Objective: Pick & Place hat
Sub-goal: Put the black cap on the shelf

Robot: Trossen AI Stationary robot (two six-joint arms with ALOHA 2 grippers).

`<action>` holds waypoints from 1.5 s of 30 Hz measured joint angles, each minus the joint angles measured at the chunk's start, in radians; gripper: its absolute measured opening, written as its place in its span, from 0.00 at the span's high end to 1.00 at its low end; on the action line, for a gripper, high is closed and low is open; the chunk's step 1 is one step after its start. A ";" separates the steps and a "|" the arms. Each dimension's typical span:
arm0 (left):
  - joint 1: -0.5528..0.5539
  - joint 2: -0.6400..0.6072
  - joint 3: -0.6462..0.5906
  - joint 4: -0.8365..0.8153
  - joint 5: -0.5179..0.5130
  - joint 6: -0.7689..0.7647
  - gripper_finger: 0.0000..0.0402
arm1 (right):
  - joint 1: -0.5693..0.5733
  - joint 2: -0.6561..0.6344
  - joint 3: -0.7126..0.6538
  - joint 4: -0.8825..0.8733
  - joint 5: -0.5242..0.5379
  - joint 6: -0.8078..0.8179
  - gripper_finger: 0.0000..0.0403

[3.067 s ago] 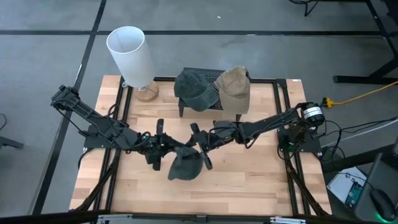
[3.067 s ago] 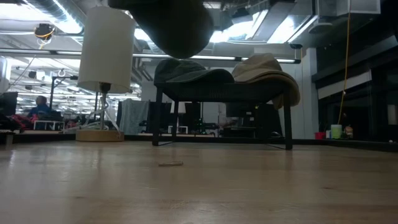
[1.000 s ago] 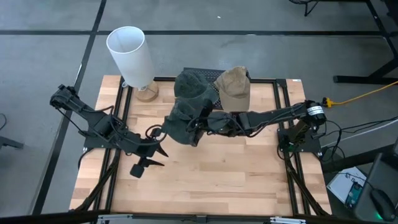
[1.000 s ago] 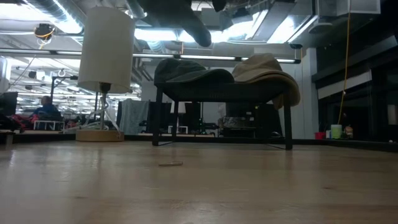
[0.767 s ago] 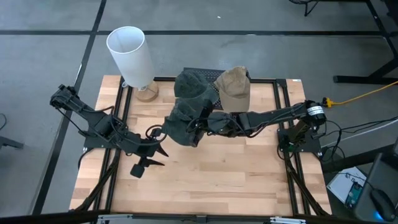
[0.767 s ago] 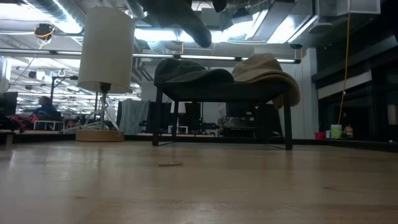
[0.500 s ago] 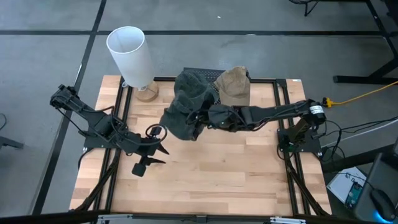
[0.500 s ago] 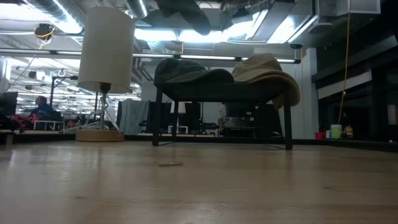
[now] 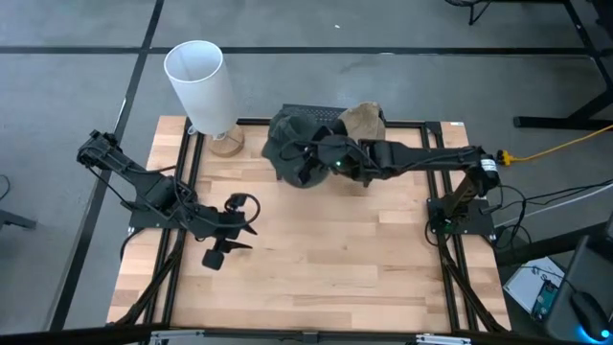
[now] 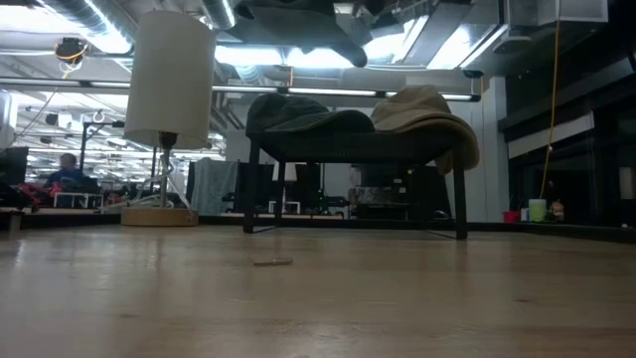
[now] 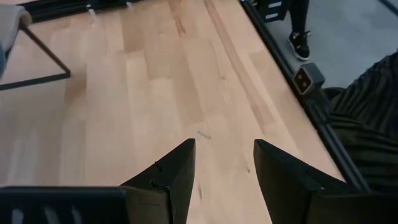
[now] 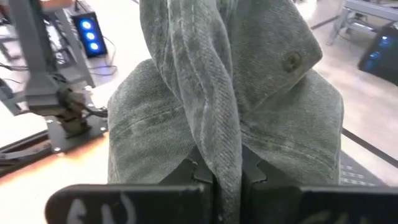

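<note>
**Right arm holds a dark hat over the rack**

From above, the right gripper reaches across to the little black rack at the far side of the wooden table. It holds a dark green hat, which hangs over another dark hat lying on the rack. A tan hat sits on the rack just beside them. A white lamp stands at the far left corner. The left gripper waits low over the table, well apart from the hats.

From table height, the rack stands at the back with the dark hat and the tan hat on top. The held hat is a dark shape up high above them. The lamp is off to the side.

The left wrist camera shows its two fingers spread apart with nothing between them, only bare table.

The right wrist camera shows its fingers squeezed tight on a fold of the dark green hat.
</note>
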 joint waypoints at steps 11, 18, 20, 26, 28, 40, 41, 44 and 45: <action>0.000 0.000 0.000 -0.024 -0.158 0.037 0.62 | -0.054 -0.001 0.120 -0.166 -0.015 -0.005 0.96; 0.000 0.000 -0.001 -0.041 -0.166 0.174 0.62 | -0.114 -0.002 0.152 -0.191 -0.099 -0.034 0.96; 0.000 0.000 -0.001 -0.041 -0.163 0.150 0.62 | -0.139 0.001 0.139 -0.185 -0.137 -0.036 0.96; 0.000 0.000 -0.001 -0.040 -0.160 0.104 0.63 | -0.226 0.005 0.076 -0.160 -0.241 -0.032 0.96; 0.000 0.000 -0.001 -0.040 -0.160 0.104 0.62 | -0.250 0.005 0.055 -0.155 -0.262 -0.027 0.96; 0.000 0.000 -0.001 -0.040 -0.160 0.104 0.63 | -0.306 0.010 -0.081 -0.029 -0.365 0.010 0.96; 0.000 0.000 -0.001 -0.040 -0.160 0.104 0.62 | -0.311 0.010 -0.088 -0.029 -0.369 0.020 0.96; 0.000 0.000 -0.001 -0.040 -0.160 0.104 0.62 | -0.316 0.010 -0.104 -0.025 -0.365 0.026 0.95; 0.000 0.000 -0.001 -0.040 -0.160 0.104 0.62 | -0.316 0.010 -0.105 -0.026 -0.363 0.025 0.95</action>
